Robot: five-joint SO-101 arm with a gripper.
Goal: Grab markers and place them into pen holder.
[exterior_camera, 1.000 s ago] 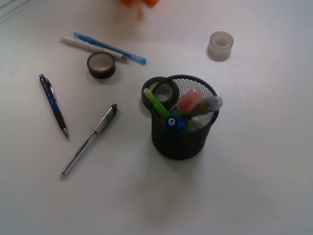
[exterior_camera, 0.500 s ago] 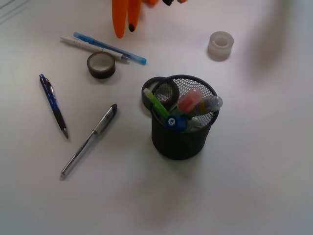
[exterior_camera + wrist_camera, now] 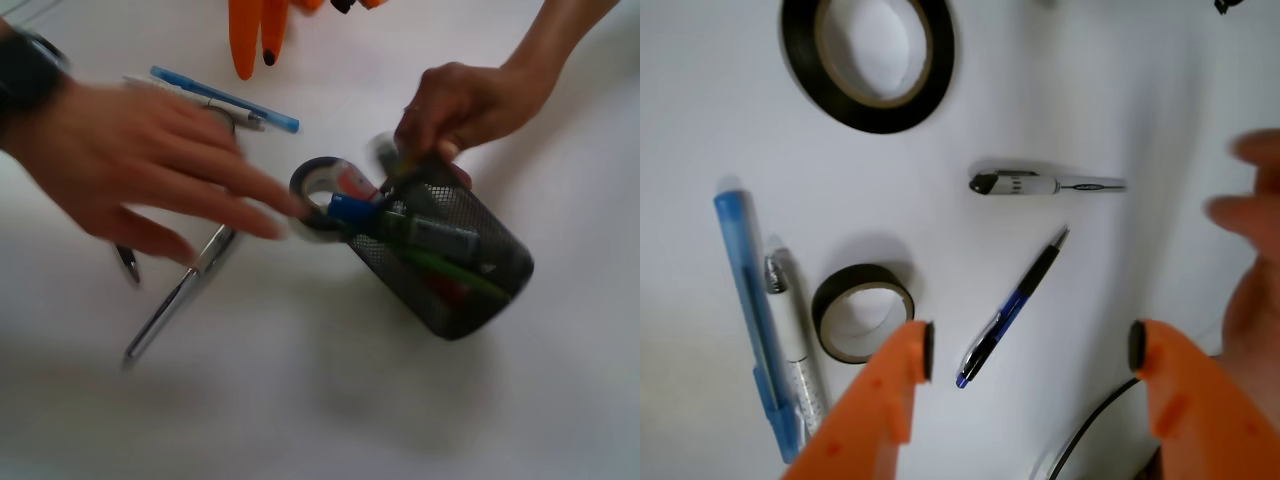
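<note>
The black mesh pen holder [image 3: 470,265] is tipped on its side, its mouth facing left, with a person's right hand [image 3: 470,105] gripping its rim. The markers lie inside it. A blue-capped one [image 3: 352,210] pokes out of the mouth, a dark one [image 3: 440,238] lies behind it, and a green pencil [image 3: 450,272] runs below. My gripper [image 3: 257,68] hangs at the top edge, far from the holder. In the wrist view the gripper [image 3: 1031,348] is open, and only bare table, a blue-black pen [image 3: 1013,308] and a black cable show between its orange fingers [image 3: 890,390].
A person's left hand [image 3: 150,170] reaches across towards the black tape roll [image 3: 318,190]. On the table lie a silver pen [image 3: 170,300], a blue pen [image 3: 225,98], a white pen [image 3: 795,340], a brown tape roll [image 3: 862,312] and a black cable [image 3: 1090,430].
Two human hands have come in. The pen holder went from upright to tipped over and shifted right. My gripper came down into view a second ago and has held still since.
</note>
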